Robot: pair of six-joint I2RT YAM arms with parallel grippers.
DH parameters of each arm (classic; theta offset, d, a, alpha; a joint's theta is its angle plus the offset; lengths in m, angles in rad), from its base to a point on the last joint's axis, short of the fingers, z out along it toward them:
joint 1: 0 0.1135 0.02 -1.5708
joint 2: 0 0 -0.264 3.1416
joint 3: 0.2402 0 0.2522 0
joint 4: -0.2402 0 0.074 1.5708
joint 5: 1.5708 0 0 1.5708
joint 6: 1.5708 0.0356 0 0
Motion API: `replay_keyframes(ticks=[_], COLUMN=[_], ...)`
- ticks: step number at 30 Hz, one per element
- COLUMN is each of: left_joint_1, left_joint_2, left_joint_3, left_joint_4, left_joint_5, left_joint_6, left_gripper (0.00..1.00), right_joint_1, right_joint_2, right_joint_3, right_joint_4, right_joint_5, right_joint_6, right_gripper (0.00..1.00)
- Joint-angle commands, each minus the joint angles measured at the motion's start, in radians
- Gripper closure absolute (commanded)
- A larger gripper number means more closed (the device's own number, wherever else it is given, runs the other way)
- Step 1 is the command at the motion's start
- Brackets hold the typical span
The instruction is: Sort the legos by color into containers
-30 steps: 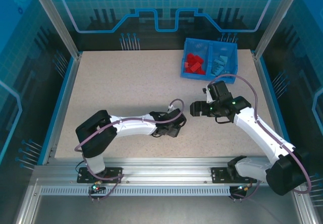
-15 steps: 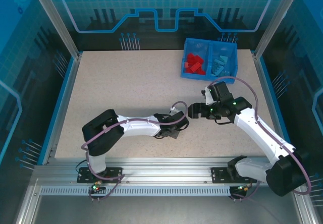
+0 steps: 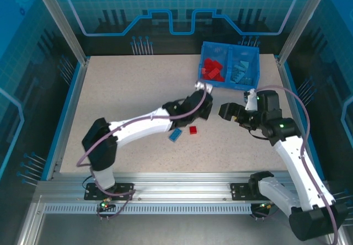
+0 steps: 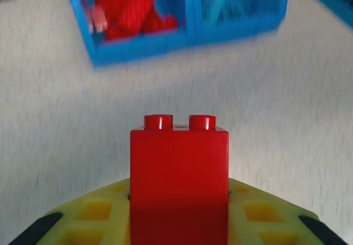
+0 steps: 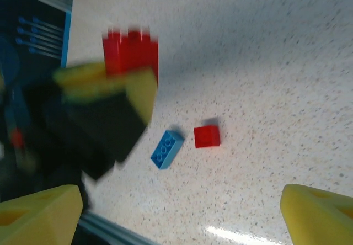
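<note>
Most of the sorting looks done to me: the blue bin [image 3: 231, 86] at far right has red bricks [image 3: 212, 69] in its left compartment and light blue bricks [image 3: 240, 71] in its right. My left gripper [image 3: 205, 99] pinches a red brick [image 4: 179, 173] just short of the bin. The right gripper [image 3: 226, 111] hangs spread and empty. A light blue brick [image 3: 176, 135] and a small red brick [image 3: 193, 129] lie unsorted nearer me.

Top external: high above near edge, looking down over whole table [image 3: 121, 101].
Left wrist: low, close, facing bin [image 4: 143, 46]; bin shared with top.
Right wrist: near, angled down; loose blue brick [image 5: 167, 149] and loose red brick [image 5: 207, 136] shared with top.
</note>
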Motion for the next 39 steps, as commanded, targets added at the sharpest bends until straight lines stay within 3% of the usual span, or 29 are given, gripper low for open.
replay_keyframes(ticks=[1,8,12,17,21,24,27,30,34,39], left_joint_1=[0.091,0.206,0.242,0.273,0.299,0.320,0.339,0.343,0.337,0.310], left_joint_2=[0.169,0.609,0.810,0.903,1.005,1.069,1.068,1.022,0.886,0.586], left_joint_3=[0.207,0.903,1.179,1.176,1.224,1.290,1.282,1.234,1.086,0.667], left_joint_4=[0.019,-0.139,-0.067,0.230,0.416,0.475,0.489,0.486,0.504,0.686], left_joint_5=[0.070,0.140,0.196,0.213,0.217,0.217,0.207,0.239,0.289,0.332], left_joint_6=[0.085,0.129,0.188,0.217,0.206,0.187,0.187,0.203,0.176,0.136], left_gripper=[0.84,0.85,0.86,0.85,0.79,0.66,0.41,0.26,0.19,0.14], right_joint_1=[-0.010,-0.011,-0.012,-0.011,-0.010,-0.010,-0.011,-0.011,-0.008,-0.003], right_joint_2=[-0.039,-0.079,-0.100,-0.086,-0.038,-0.008,0.018,0.051,0.062,0.008], right_joint_3=[0.018,0.007,-0.016,-0.054,-0.057,-0.057,-0.057,-0.051,-0.043,-0.057], right_joint_4=[0.004,-0.021,-0.031,-0.005,0.005,0.015,0.035,0.044,0.029,0.001], right_joint_5=[0.105,0.137,0.154,0.140,0.127,0.126,0.132,0.118,0.120,0.154], right_joint_6=[0.035,0.004,-0.017,-0.024,-0.037,-0.045,-0.045,-0.040,-0.035,-0.028], right_gripper=[0.05,0.04,0.04,0.04,0.04,0.04,0.04,0.04,0.04,0.04])
